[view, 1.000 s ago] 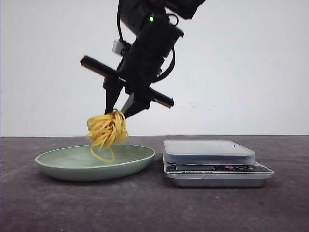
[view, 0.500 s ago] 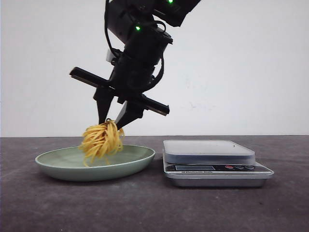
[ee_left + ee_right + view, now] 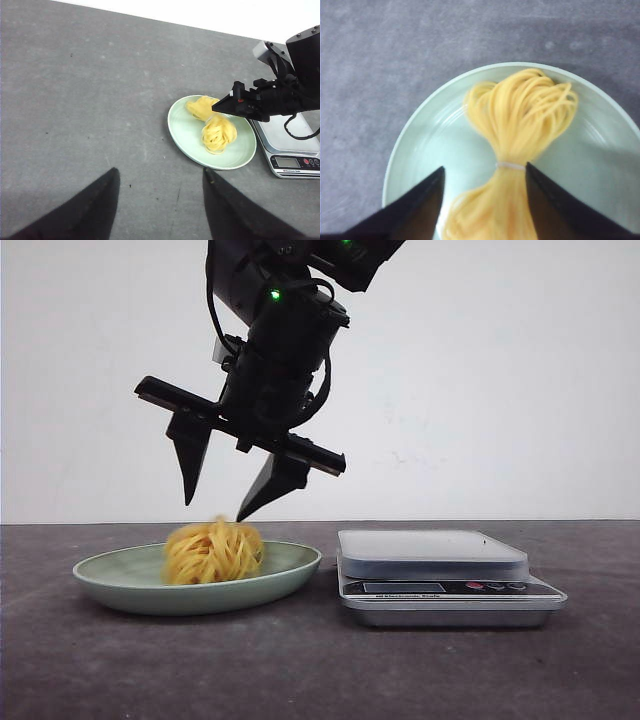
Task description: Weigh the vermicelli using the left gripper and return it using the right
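In the front view, a dark grey matte table top (image 3: 300, 670) fills the foreground. On it, at about nine o'clock from centre, sits a shallow pale green round plate (image 3: 115, 578), and inside the plate rests the vermicelli (image 3: 213, 551), a nest of thin yellow noodle strands bound at its middle by a thin pale band. At about three o'clock from the plate, just beside its rim, stands a silver digital kitchen scale (image 3: 440, 575) with a bare platform. Just above the vermicelli, at its twelve o'clock, hangs the black right gripper (image 3: 215, 508), its jaws spread apart and touching nothing. The left gripper (image 3: 159, 200) shows only in its wrist view, high over bare table with its black fingers parted.
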Robot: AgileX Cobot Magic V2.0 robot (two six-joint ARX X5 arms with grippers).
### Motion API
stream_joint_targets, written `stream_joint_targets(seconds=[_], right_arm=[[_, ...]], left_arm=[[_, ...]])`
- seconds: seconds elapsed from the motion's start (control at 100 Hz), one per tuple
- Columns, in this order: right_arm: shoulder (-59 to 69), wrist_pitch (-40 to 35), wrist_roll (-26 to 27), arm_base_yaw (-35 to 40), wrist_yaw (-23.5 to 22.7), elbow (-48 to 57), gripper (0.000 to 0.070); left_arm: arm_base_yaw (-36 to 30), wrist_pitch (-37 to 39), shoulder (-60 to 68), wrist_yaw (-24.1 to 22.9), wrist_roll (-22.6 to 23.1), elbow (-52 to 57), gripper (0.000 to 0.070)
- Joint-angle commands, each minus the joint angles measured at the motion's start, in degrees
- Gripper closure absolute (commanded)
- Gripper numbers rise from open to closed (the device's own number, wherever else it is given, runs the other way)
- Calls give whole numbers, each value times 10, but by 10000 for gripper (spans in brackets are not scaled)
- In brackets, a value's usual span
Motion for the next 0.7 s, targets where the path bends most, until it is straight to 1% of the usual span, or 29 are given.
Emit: stream_joint_targets(seconds=[0.0, 0.14, 0.25, 0.3, 0.38, 0.47, 0.55, 0.69], right_arm=[[-12, 4, -9, 6, 17, 15, 346], [-73, -3, -78, 3, 73, 15, 347], [-139, -17, -133, -6, 86, 15, 347], [-174, -31, -164, -9, 101, 15, 347], [-238, -52, -223, -11, 141, 15, 347], [-310, -86, -279, -12, 170, 15, 347], [-377, -128, -313, -12, 191, 15, 347], [-493, -209, -366, -12, 252, 15, 347]], left_arm=[[0, 4, -1, 0, 6, 7, 382], [0, 4, -1, 0, 6, 7, 382], [0, 6, -1, 0, 6, 7, 382], [0, 7, -1, 0, 6, 7, 382], [0, 6, -1, 0, 6, 7, 382], [0, 6, -1, 0, 6, 7, 382], [0, 6, -1, 0, 6, 7, 382], [0, 6, -1, 0, 6, 7, 382]])
